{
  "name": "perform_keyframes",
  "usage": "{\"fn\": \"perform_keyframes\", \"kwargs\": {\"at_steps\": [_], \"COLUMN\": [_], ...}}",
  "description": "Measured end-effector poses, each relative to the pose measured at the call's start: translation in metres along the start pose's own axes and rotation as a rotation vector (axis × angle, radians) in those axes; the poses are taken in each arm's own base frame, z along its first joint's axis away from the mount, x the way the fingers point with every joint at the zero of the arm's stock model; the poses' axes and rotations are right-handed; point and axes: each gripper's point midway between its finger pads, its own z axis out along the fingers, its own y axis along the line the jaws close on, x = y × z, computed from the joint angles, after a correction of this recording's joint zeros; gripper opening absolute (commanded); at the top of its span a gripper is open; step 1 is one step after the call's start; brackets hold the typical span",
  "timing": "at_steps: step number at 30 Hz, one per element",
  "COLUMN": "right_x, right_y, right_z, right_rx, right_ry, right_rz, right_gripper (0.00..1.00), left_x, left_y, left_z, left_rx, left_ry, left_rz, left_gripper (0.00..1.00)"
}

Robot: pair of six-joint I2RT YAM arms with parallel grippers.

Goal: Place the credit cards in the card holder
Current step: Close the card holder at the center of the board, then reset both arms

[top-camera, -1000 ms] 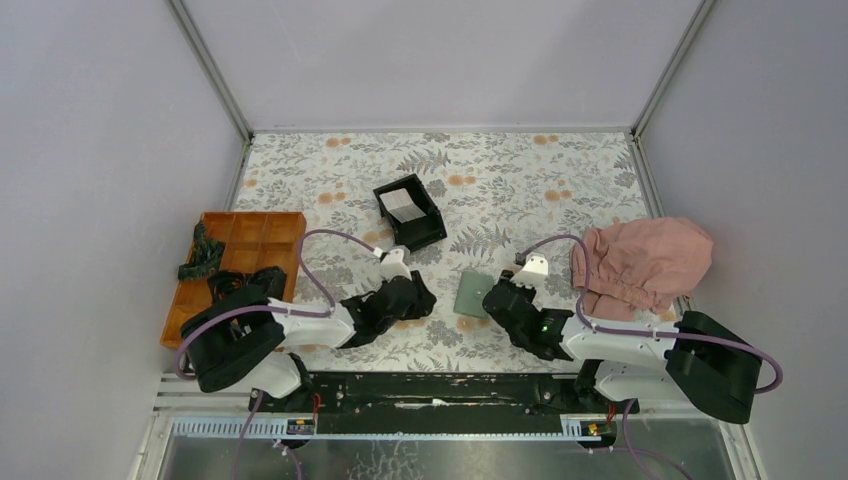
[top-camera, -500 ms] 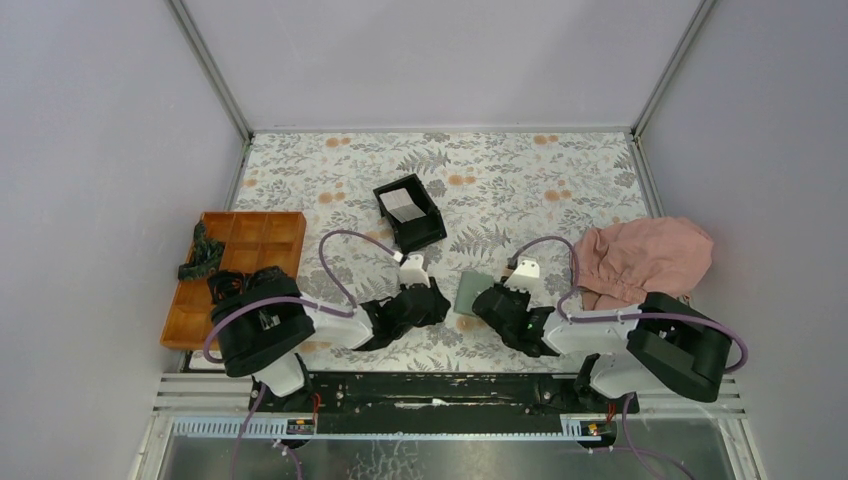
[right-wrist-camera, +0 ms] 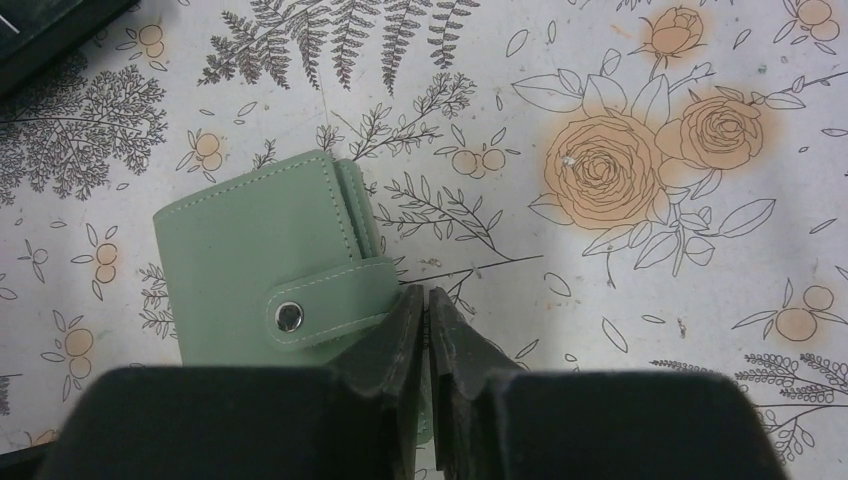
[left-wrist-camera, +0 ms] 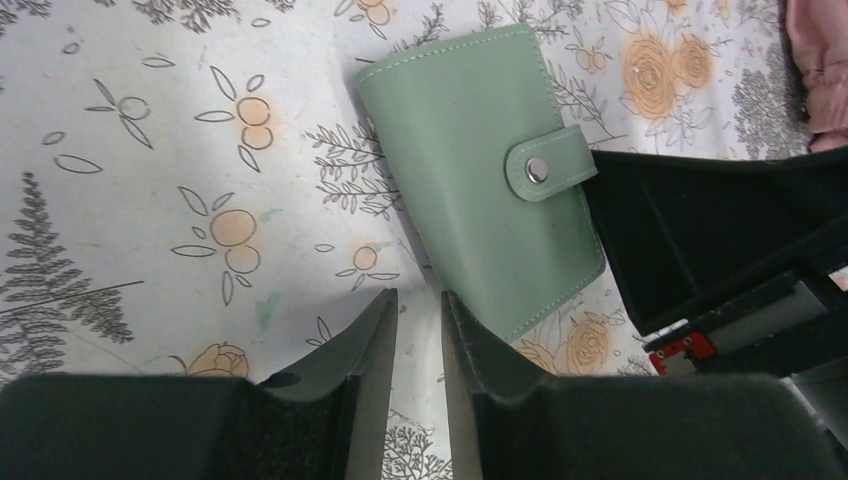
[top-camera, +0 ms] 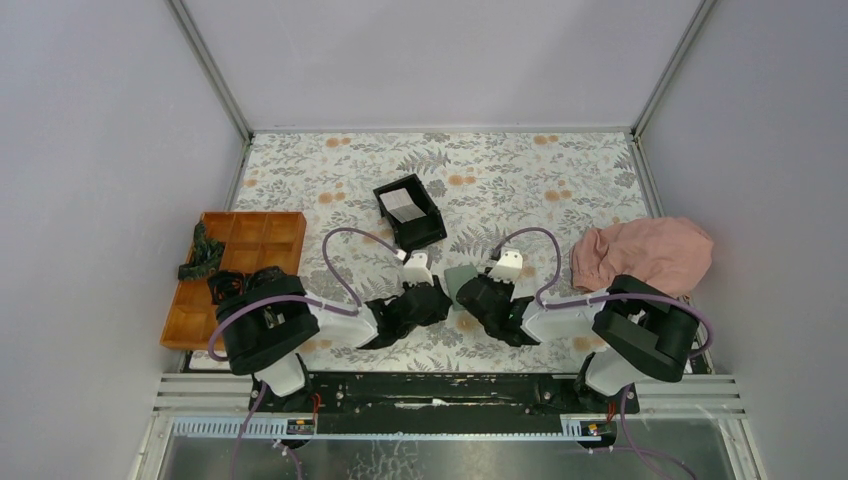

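The left gripper (left-wrist-camera: 418,320) sits low over the flower-printed table covering (top-camera: 540,180). Its two dark fingers stand slightly apart, with a narrow gap between them and nothing in that gap. The right gripper (right-wrist-camera: 427,310) faces it from the other side. Its fingers are pressed almost together, leaving only a hairline slit, and no object shows between them.

The small sage-green folding card holder (right-wrist-camera: 255,265) lies flat and closed on the table between the two grippers. Its strap (right-wrist-camera: 325,300) is fastened by a metal snap. The right fingertips sit where this strap wraps around the holder's edge. Contact cannot be confirmed.

Further out, near the table centre, stands a black square open-top box (top-camera: 428,228). A pale grey-white credit card (top-camera: 402,205) lies inside it. At the left edge rests an orange compartment tray (top-camera: 255,235) with a dark green item (top-camera: 203,250) in one compartment. At the right edge lies a crumpled pink cloth (top-camera: 645,255).
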Motion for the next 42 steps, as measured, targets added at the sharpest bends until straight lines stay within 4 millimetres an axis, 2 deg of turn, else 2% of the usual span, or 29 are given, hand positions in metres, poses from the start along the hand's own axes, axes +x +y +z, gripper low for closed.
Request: {"fn": "perform_keyframes", "kwargs": {"at_steps": [2, 6, 8, 12, 16, 18, 20, 23, 26, 30, 34, 42], "right_x": [0.000, -0.002, -0.009, -0.031, -0.063, -0.078, -0.091, -0.106, -0.113, -0.128, -0.142, -0.134], "right_y": [0.000, -0.001, -0.002, -0.003, -0.014, -0.020, -0.025, -0.033, -0.036, -0.040, -0.047, -0.072], "right_z": [0.000, -0.005, -0.011, -0.022, -0.027, -0.029, -0.031, -0.032, -0.036, -0.041, -0.045, -0.044], "right_rx": [0.000, -0.009, -0.017, -0.044, -0.041, -0.030, -0.025, -0.010, -0.010, 0.041, 0.135, 0.269], "right_ry": [0.000, 0.016, 0.013, -0.014, -0.059, -0.088, -0.116, -0.150, -0.161, -0.171, -0.182, -0.172], "right_rz": [0.000, -0.011, -0.019, -0.015, -0.014, -0.027, -0.040, -0.061, -0.083, -0.085, -0.069, -0.127], "right_gripper": [0.22, 0.43, 0.53, 0.68, 0.89, 0.94, 0.98, 0.99, 0.99, 0.99, 0.99, 0.99], "left_x": [-0.003, -0.010, -0.015, -0.036, -0.064, -0.078, -0.092, -0.112, -0.132, -0.148, -0.153, -0.147], "left_y": [0.003, 0.016, 0.025, 0.033, 0.035, 0.035, 0.036, 0.038, 0.043, 0.053, 0.067, 0.087], "left_z": [0.001, -0.004, -0.010, -0.027, -0.048, -0.059, -0.069, -0.087, -0.107, -0.128, -0.139, -0.137], "left_rx": [-0.025, -0.100, -0.143, -0.198, -0.225, -0.233, -0.240, -0.252, -0.266, -0.280, -0.313, -0.400], "left_ry": [-0.011, -0.032, -0.048, -0.102, -0.186, -0.230, -0.272, -0.343, -0.416, -0.495, -0.545, -0.555], "left_rz": [0.007, 0.028, 0.038, 0.044, 0.042, 0.048, 0.052, 0.041, 0.016, -0.015, -0.008, 0.062], "left_gripper": [0.35, 0.43, 0.49, 0.63, 0.78, 0.91, 0.95, 0.97, 0.97, 0.99, 1.00, 1.00]}}
